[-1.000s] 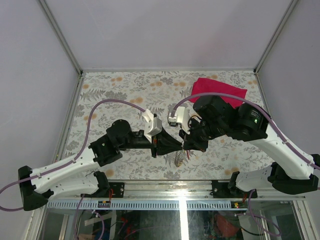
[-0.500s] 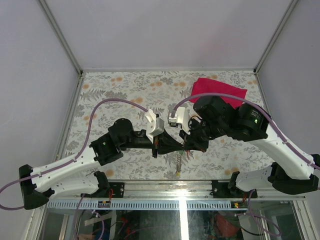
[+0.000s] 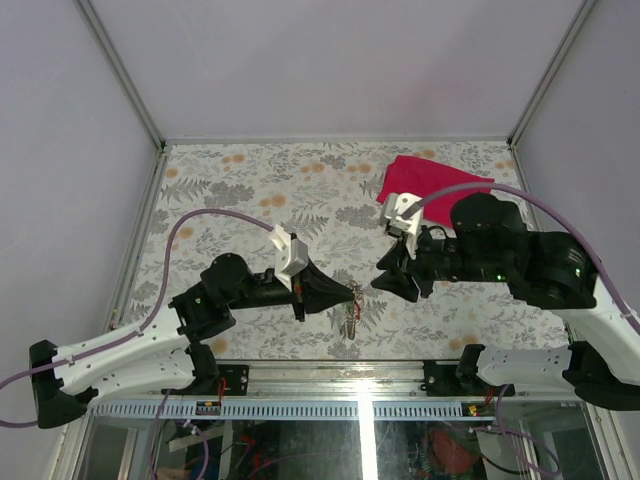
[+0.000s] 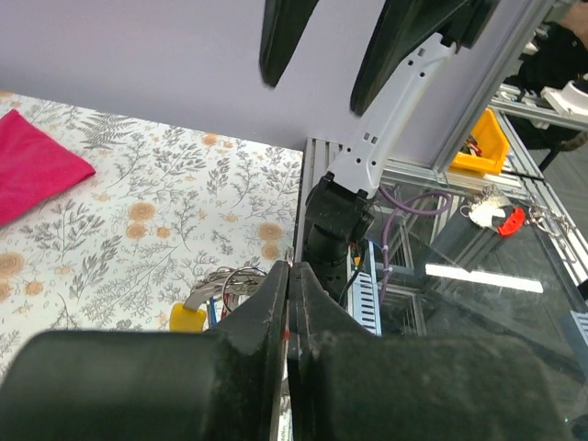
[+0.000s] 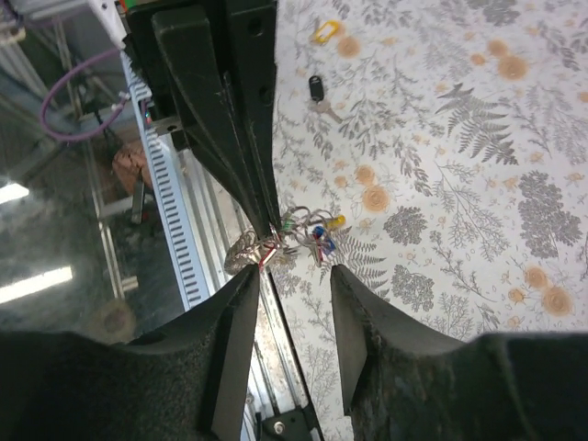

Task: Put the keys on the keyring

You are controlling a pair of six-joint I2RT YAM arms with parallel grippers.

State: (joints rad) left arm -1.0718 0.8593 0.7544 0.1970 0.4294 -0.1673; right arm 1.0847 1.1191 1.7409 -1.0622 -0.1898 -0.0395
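Top external view gives you the floral table [image 3: 230, 190], with the red cloth [image 3: 432, 180] at its far right. Your left gripper [image 3: 348, 293] is clenched on the keyring [image 3: 350, 318], which hangs from its fingertips close to the table's near edge, between the two arms. Your right gripper [image 3: 388, 283] sits just beside it, fingers parted and holding nothing. In the right wrist view, a small black key [image 5: 317, 92] lies on the table, well apart from the keyring.

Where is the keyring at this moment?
The keyring hangs from the shut left gripper in the top view, near the front edge of the table, left of the open right gripper.
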